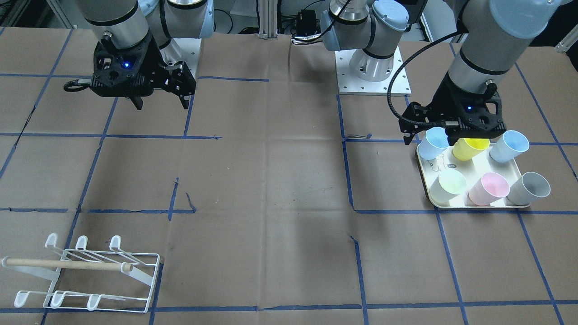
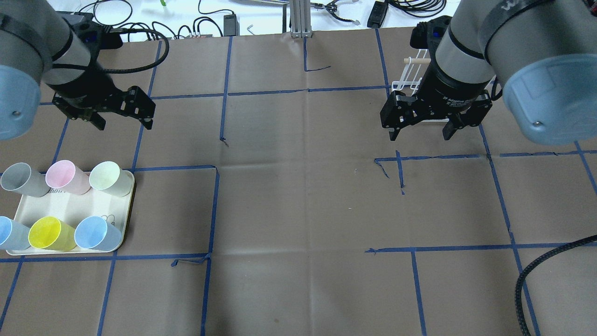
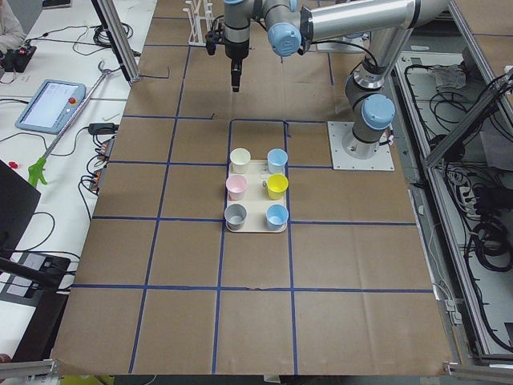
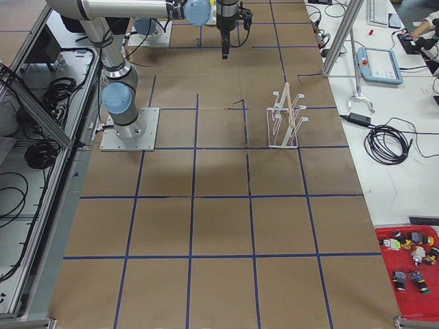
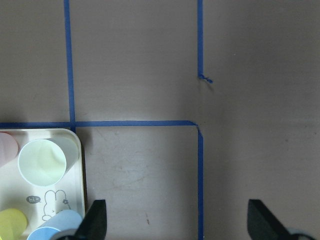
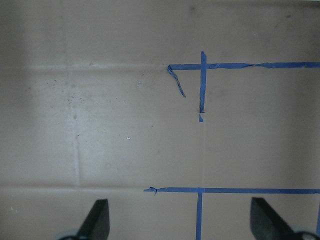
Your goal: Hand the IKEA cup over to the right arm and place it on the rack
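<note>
Several pastel IKEA cups stand on a cream tray [image 2: 100, 207]: grey [image 2: 21, 179], pink [image 2: 65, 176], pale green [image 2: 109, 178], yellow [image 2: 49, 233] and two blue ones [image 2: 95, 232]. My left gripper [image 2: 123, 125] hangs open and empty high above the table, just past the tray's far edge. In its wrist view the pale green cup [image 5: 42, 161] lies to the upper left of the fingers [image 5: 97, 220]. My right gripper [image 2: 419, 136] is open and empty over bare table. The white wire rack [image 1: 90, 271] stands beyond it, partly hidden by the arm in the overhead view.
Brown paper with blue tape lines [image 2: 217, 210] covers the table. A black hose [image 2: 536, 266] crosses the near right corner. Cables and small devices lie along the far edge [image 2: 210, 21]. A red bin of parts [image 4: 411, 264] sits on a side bench.
</note>
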Available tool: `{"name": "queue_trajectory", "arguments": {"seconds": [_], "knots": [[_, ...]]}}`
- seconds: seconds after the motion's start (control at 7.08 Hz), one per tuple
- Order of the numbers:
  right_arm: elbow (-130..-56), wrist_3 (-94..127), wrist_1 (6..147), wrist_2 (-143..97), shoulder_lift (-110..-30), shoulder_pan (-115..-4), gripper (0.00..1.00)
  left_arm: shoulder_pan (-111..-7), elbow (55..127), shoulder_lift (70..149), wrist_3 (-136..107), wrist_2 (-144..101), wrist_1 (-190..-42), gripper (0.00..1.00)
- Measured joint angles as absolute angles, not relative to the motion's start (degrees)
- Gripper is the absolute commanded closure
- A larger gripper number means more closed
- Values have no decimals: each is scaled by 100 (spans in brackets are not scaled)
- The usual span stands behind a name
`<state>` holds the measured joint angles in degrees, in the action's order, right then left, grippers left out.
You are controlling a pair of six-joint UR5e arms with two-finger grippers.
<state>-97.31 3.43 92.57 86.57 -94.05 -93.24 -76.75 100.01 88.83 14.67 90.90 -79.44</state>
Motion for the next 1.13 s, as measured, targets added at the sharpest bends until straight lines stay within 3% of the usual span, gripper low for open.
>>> {"name": "queue_trajectory", "arguments": {"seconds": [0.42,1.13], "knots": [[-9758,343,9251,8652,-9402,-9323,0,-6571,10666,8774,2657,9061,-7460,1],[-9737,351,9256,8642,-9399,-9331,0,-6464,11386,9621,2806,8805,-5943,1]]}}
